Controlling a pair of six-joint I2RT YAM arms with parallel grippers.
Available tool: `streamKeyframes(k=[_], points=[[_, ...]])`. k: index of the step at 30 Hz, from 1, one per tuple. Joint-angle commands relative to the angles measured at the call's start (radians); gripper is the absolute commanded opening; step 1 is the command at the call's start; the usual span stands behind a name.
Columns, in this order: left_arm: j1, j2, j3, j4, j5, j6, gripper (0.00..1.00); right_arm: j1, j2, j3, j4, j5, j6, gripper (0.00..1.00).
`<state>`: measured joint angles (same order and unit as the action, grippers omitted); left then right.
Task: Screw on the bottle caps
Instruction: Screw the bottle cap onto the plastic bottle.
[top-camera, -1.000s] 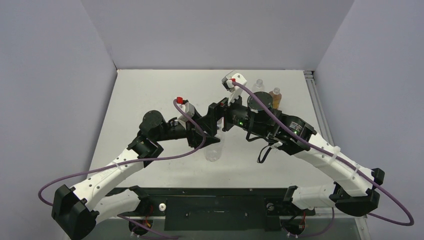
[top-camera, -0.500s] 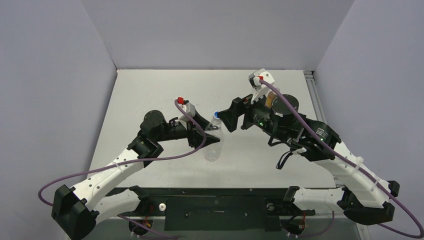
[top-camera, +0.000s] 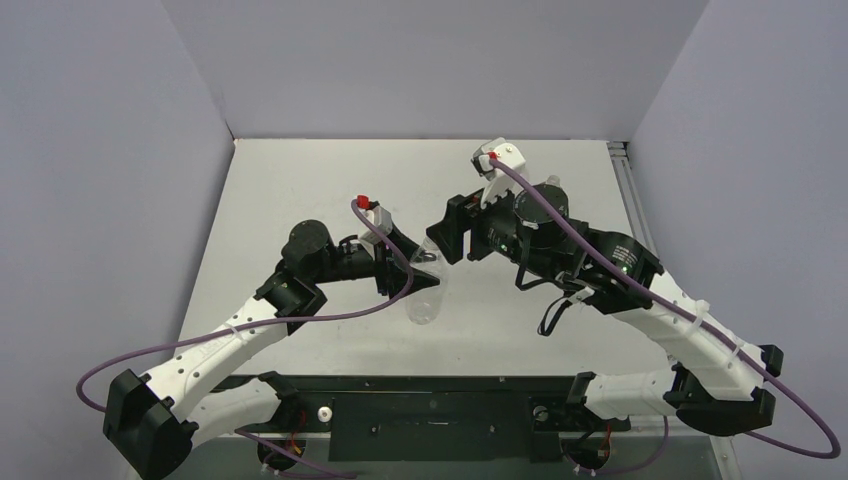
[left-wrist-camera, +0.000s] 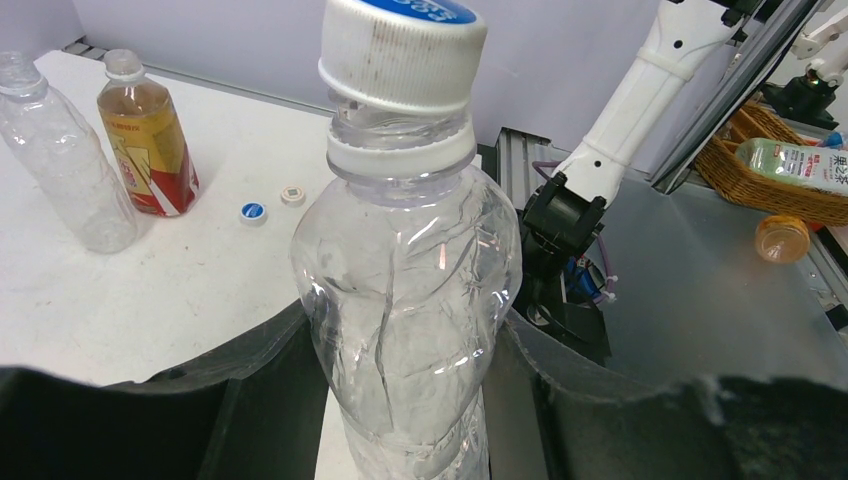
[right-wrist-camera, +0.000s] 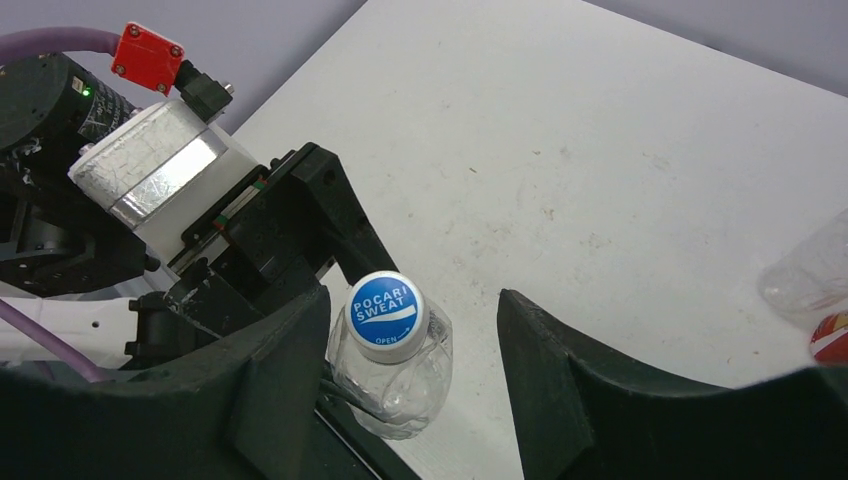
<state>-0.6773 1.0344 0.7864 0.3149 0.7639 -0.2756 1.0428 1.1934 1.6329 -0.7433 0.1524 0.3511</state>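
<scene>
Blue-and-white cap (right-wrist-camera: 383, 315), atop clear bottle (right-wrist-camera: 402, 398), sits between right tool's (right-wrist-camera: 415, 345) fingers (right-wrist-camera: 570, 380).

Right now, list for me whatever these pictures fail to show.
Left wrist view: the lower edge cuts off the base of the held bottle; the skirt of the fitted cap hides whether its thread has caught; the loose blue cap and loose white cap are too small to show print.
Right wrist view: the right edge cuts off the spare clear bottle.
Top view: the right arm hides both loose caps.
</scene>
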Motion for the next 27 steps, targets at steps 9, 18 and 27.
streamKeyframes(k=[9, 18, 27], points=[[0.007, -0.008, 0.029, -0.002, 0.003, 0.024, 0.0, 0.033, 0.035, 0.063, -0.027, 0.045, -0.016, 0.48], [0.008, -0.004, 0.031, -0.002, 0.004, 0.023, 0.0, 0.043, 0.05, 0.069, -0.036, 0.052, -0.024, 0.43], [0.007, -0.004, 0.03, -0.002, 0.007, 0.023, 0.0, 0.045, 0.067, 0.081, -0.048, 0.041, -0.03, 0.41]])
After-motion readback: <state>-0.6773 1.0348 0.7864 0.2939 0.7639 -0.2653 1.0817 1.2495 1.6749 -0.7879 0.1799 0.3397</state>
